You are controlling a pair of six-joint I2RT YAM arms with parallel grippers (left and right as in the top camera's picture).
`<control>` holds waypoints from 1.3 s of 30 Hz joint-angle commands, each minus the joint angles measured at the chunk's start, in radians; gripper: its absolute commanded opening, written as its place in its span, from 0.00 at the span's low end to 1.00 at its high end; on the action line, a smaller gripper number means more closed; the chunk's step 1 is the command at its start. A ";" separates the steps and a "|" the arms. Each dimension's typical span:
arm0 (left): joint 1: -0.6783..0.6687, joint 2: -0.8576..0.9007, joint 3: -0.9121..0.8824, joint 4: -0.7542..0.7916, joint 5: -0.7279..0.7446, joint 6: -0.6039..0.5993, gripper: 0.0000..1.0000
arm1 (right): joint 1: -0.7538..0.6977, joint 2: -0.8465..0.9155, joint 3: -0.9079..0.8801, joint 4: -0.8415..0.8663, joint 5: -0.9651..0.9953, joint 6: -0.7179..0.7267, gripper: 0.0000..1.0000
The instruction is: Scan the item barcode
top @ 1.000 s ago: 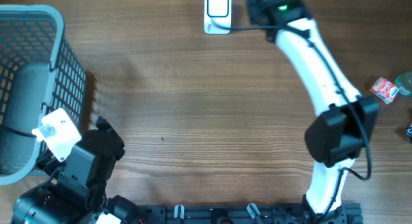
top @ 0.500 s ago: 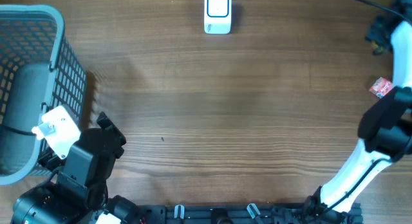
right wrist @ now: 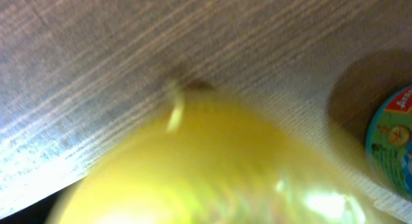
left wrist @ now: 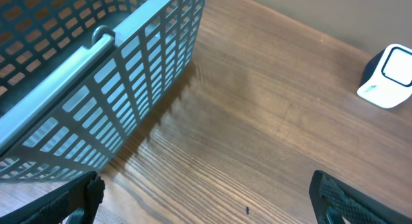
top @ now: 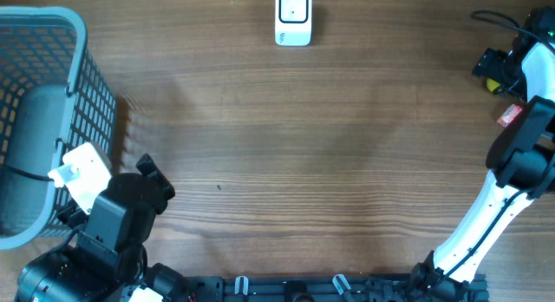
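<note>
The left fingers (left wrist: pixel 351 198) gape empty near the basket (left wrist: pixel 148 76); the right fingers (top: pixel 488 62), at a yellow item (right wrist: pixel 212 166), cannot be judged.

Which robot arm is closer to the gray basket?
Left. The left arm sits right beside the basket; the right arm reaches up the far right edge of the table.

1. No word or number was fully readable anywhere.
2. The white scanner (top: pixel 293 16) bore a blue square outline and a small blue mark on its face.
3. The round pack (right wrist: pixel 393 140) carried white lettering on red, possibly a brand name, blurred and cut off at the frame edge.
4. The red packet (top: pixel 512 116) showed white print, illegible from overhead.
</note>
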 commanded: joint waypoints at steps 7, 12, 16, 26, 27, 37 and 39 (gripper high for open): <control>0.006 -0.002 -0.004 -0.050 -0.004 -0.010 1.00 | -0.023 -0.272 0.002 -0.040 -0.009 0.015 1.00; 0.004 -0.021 -0.004 -0.002 -0.122 -0.005 1.00 | 0.064 -0.601 0.002 -0.081 -0.159 0.003 1.00; -0.034 -0.105 -0.004 0.057 -0.183 0.033 1.00 | 0.213 -0.919 0.002 -0.155 -0.167 -0.075 1.00; -0.121 -0.195 -0.004 0.794 -0.209 0.887 1.00 | 0.420 -1.515 -0.212 -0.208 -0.181 -0.143 1.00; -0.120 -0.167 -0.004 0.857 -0.209 0.959 1.00 | 0.420 -1.539 -0.226 -0.216 -0.186 -0.145 1.00; 0.072 0.066 -0.004 1.472 -0.101 1.490 1.00 | 0.420 -1.648 -0.248 -0.256 -0.170 -0.168 1.00; 0.135 0.054 -0.004 1.261 -0.035 1.440 1.00 | 0.420 -1.651 -0.245 -0.257 -0.170 -0.169 1.00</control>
